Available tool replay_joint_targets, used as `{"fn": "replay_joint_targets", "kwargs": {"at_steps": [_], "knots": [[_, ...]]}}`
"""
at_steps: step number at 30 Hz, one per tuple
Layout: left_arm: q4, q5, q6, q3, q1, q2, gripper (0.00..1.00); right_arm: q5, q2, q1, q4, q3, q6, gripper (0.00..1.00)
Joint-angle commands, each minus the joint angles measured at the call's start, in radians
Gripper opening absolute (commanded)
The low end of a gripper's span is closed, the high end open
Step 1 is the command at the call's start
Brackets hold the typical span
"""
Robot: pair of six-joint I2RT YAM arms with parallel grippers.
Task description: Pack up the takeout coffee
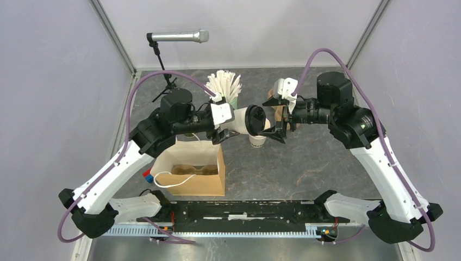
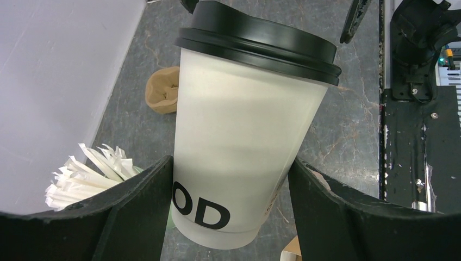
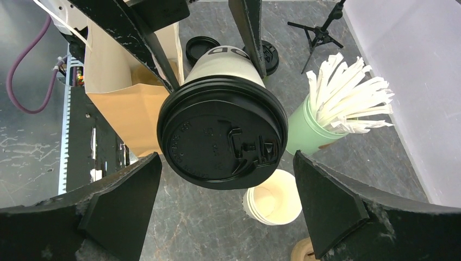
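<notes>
The lidded cup [image 2: 244, 136] lies in the left pincer [image 2: 231, 179], near the cup stack [image 3: 272, 204].

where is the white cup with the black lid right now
In the top view the white cup is mid-table, held on its side by the left gripper, lid facing the open right gripper, near the stack of lidless cups.

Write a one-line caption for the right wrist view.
Left gripper holds a black-lidded white cup, lid facing the open right gripper.
</notes>
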Motion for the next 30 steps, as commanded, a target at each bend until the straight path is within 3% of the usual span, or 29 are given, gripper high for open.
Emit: {"fn": "replay_joint_targets", "kwargs": {"at_steps": [1, 16, 30], "knots": [[0.011, 0.024, 0.036, 0.029, 0.000, 0.002, 0.73, -0.024, 0.005, 0.001, 0.025, 0.023, 0.002, 0.98], [0.018, 0.015, 0.014, 0.038, 0.000, 0.017, 0.72, -0.009, -0.001, 0.014, 0.021, -0.010, 0.004, 0.98], [0.024, 0.020, 0.002, 0.034, 0.002, 0.011, 0.72, 0.105, 0.006, 0.048, 0.054, -0.030, 0.011, 0.98]]}}
